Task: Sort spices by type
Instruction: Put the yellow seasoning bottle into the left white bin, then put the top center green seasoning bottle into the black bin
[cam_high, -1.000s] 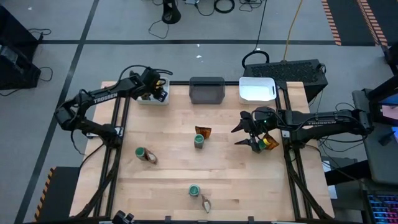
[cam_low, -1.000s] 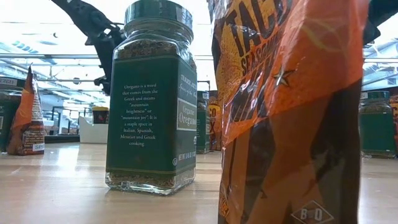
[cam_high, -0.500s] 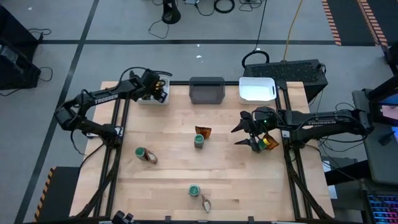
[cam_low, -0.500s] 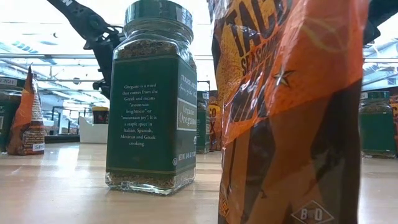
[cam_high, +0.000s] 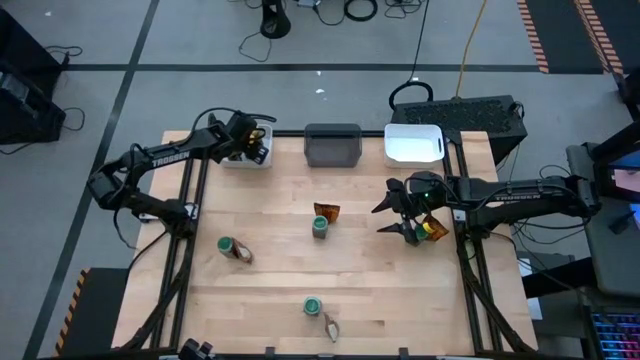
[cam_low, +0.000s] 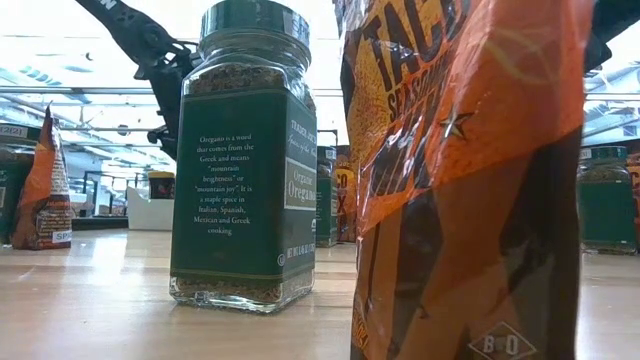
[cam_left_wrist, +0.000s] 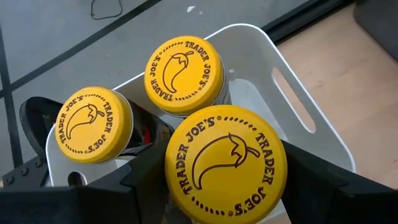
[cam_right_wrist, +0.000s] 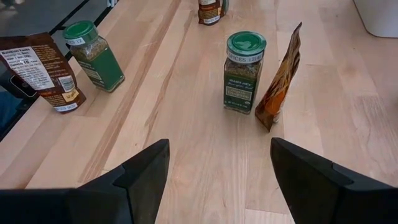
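Note:
My left gripper (cam_high: 250, 148) hangs over the white bin (cam_left_wrist: 298, 112) at the table's far left corner, shut on a yellow-lidded jar (cam_left_wrist: 225, 163). Two more yellow-lidded jars (cam_left_wrist: 184, 74) (cam_left_wrist: 93, 123) stand in that bin. My right gripper (cam_right_wrist: 217, 180) is open above the table's right side, and nothing sits between its fingers. Ahead of it a green-lidded jar (cam_right_wrist: 244, 71) stands beside an upright orange packet (cam_right_wrist: 280, 81). A second green-lidded jar (cam_high: 226, 245) stands by a packet (cam_high: 241, 254) at the left. A third green-lidded jar (cam_high: 311, 304) and a packet (cam_high: 330, 326) are near the front edge. My left gripper has the nearest jar between its two fingers (cam_left_wrist: 140, 183), which stand against opposite sides just below the lid's rim (cam_left_wrist: 171, 186). The fingers slant down from above. The jar stands upright inside the white bin; the lid hides its base and the pads.
A dark grey bin (cam_high: 333, 145) and another white bin (cam_high: 414, 143) stand along the far edge. A green-lidded jar and an orange packet (cam_high: 432, 228) stand by my right arm. Bare wood lies between the groups of spices.

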